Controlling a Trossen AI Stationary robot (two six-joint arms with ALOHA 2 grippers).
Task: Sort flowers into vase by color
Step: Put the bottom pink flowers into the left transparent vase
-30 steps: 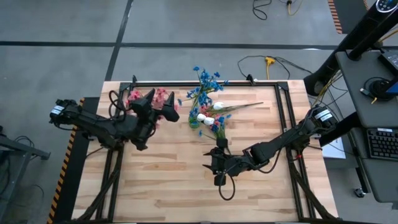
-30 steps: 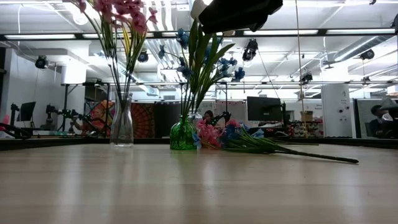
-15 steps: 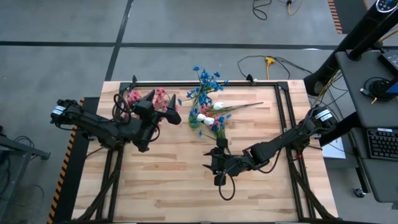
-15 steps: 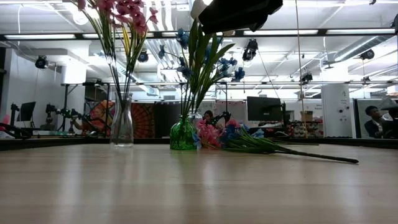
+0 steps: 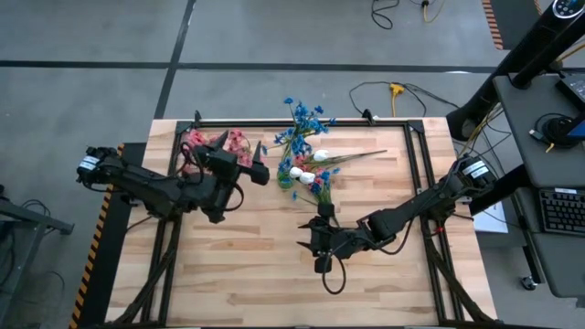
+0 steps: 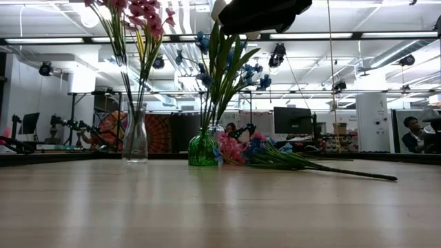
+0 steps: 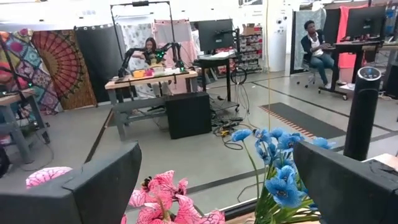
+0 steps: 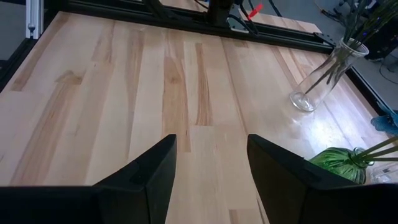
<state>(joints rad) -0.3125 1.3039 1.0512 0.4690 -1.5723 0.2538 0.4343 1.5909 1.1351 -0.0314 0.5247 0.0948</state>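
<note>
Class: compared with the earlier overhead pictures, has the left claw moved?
Yes. The left claw has turned, but stays by the pink flowers.

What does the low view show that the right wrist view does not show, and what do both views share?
Only the low view shows most of the blossoms: pink flowers in the clear vase, blue flowers in the green vase, and loose flowers lying on the table. Only the right wrist view shows that the right gripper is open and empty, low over bare wood. Both show the two vases, stems and table.
</note>
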